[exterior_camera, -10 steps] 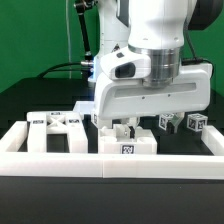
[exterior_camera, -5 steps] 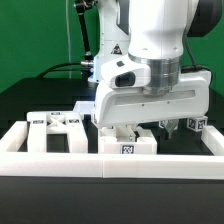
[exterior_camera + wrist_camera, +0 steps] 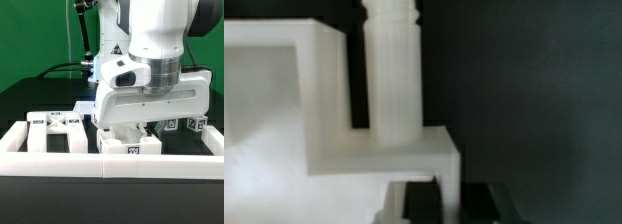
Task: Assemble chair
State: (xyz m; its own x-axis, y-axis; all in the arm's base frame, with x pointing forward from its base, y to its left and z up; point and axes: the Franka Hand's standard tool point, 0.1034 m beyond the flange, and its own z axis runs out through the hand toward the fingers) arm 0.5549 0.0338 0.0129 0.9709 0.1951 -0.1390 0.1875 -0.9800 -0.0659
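Exterior view: gripper (image 3: 134,130) fingertips mostly hidden under own bulky body; tags on small chair pieces (image 3: 190,124) too small to read. Wrist view: blurred throughout; chair leg (image 3: 388,70) and white panel (image 3: 278,110) cut off by edges.

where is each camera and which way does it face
exterior view: low beside the table, just outside the border rail, facing slightly down toward the green backdrop; shows the arm and the tool.
wrist view: on the wrist, looking down the tool at a white chair part and a round post; only the dark fingertips show.
shared: the tool and, probably, that chair part.
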